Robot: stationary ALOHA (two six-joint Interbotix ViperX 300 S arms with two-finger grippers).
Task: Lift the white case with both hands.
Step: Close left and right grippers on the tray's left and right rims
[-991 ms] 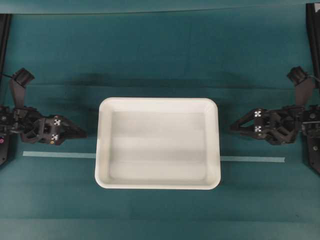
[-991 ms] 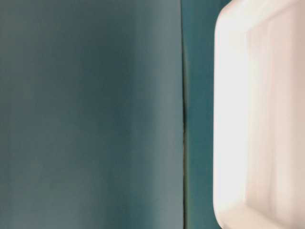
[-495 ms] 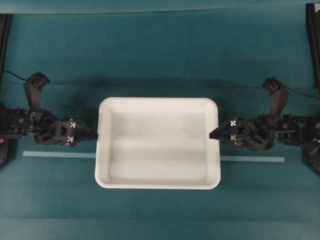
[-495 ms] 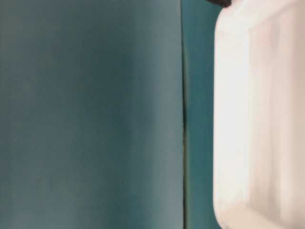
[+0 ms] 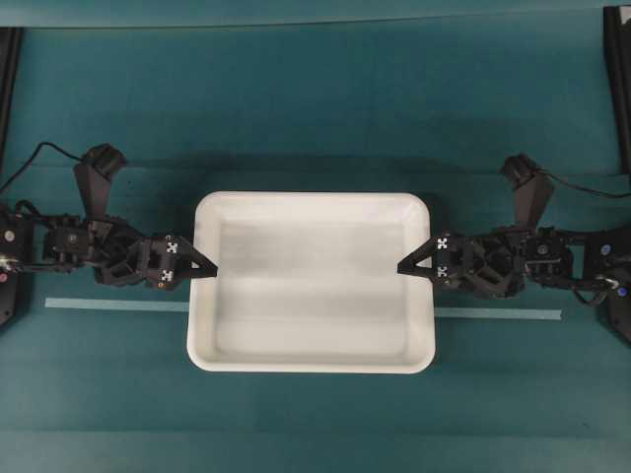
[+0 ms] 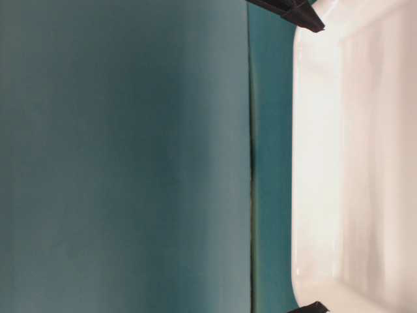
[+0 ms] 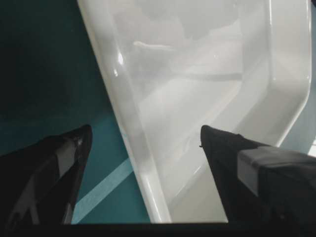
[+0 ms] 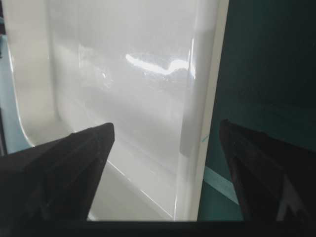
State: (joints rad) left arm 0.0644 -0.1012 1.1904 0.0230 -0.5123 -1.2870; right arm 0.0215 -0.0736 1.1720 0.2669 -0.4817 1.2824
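The white case (image 5: 312, 286) lies flat on the teal cloth in the middle of the overhead view. My left gripper (image 5: 210, 271) is open, and its fingers straddle the case's left short rim. In the left wrist view the rim (image 7: 133, 123) runs between the fingers of the left gripper (image 7: 145, 140), one outside and one over the inside. My right gripper (image 5: 403, 269) is open astride the right short rim. In the right wrist view the rim (image 8: 197, 123) passes between the fingers of the right gripper (image 8: 165, 133). The fingers do not touch the rim.
A thin pale tape strip (image 5: 118, 304) runs across the cloth under the case and out on the right (image 5: 498, 314). Black frame posts stand at the far left and right edges. In the table-level view the case (image 6: 352, 156) fills the right side, with black finger tips (image 6: 301, 12) at the top and bottom edges.
Both grippers have moved inward from beside the case until their tips reach over its short rims. The case has not moved.
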